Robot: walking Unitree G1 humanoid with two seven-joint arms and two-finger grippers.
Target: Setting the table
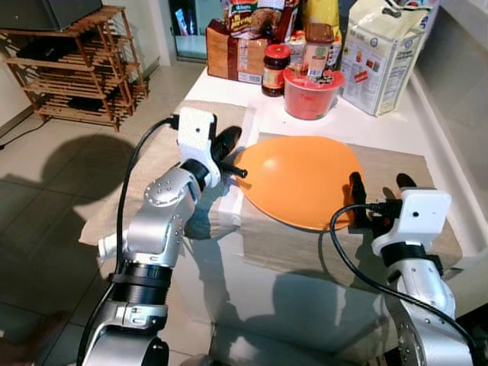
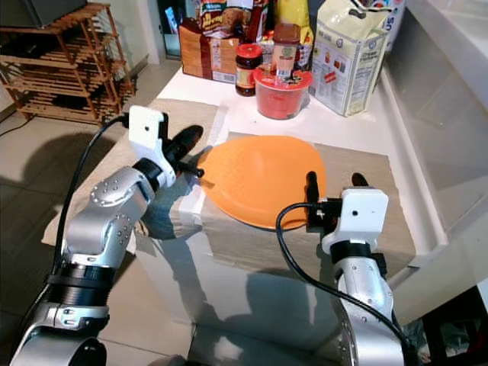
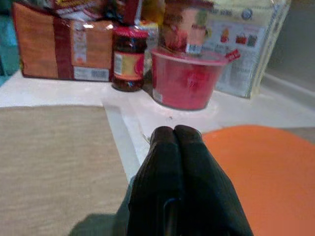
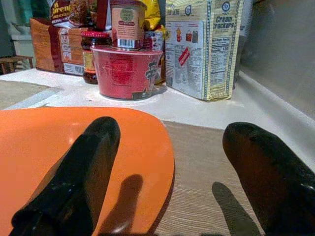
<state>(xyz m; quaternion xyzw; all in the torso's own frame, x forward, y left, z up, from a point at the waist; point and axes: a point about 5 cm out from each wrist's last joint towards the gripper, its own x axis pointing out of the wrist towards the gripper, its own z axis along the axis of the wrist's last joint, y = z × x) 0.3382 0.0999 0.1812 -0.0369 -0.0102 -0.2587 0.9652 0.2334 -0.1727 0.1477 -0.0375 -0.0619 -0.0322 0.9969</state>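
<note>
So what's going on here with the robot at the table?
It's setting the table. An orange plate lies on a woven placemat. The left gripper, jaws shut, sits at the plate's left edge. The right gripper has its jaws open at the plate's right edge, one finger over the plate, one over the mat. Food packages stand behind.

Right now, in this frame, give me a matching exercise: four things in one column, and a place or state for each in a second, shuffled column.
Things
1. orange plate
2. left gripper
3. right gripper
4. red bowl

Places or states
A. fingers spread open at the plate's near right edge
B. fingers pressed together beside the plate's left rim
C. lying on the woven placemat
D. at the back of the white table, among the groceries

Pairs: 1-C, 2-B, 3-A, 4-D
</note>
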